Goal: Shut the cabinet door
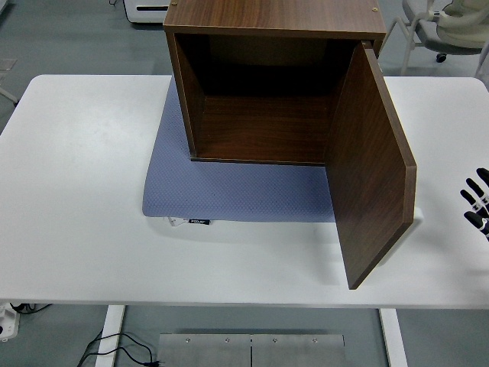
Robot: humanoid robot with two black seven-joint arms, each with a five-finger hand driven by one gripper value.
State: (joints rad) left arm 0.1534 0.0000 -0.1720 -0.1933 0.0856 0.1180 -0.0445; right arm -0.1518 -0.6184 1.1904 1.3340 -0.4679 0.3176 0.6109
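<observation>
While door (pixel 370 168) stands open | one cabinet (pixel 267 76) | one right hand (pixel 477 202), fingers spread, empty

One cabinet (pixel 267 84) with one door (pixel 370 172), one mat (pixel 229 191), one table (pixel 76 191), one robot hand (pixel 477 202) at three o'clock.

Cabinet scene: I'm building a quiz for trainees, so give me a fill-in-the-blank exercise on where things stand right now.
1. The cabinet door is hinged on the cabinet's ____ side.
2. The wooden cabinet stands on a ____ mat.
3. The right hand, fingers spread, is ____ the door.
4. The door stands ____.

Missing words: right; blue-grey; apart from; open
</observation>
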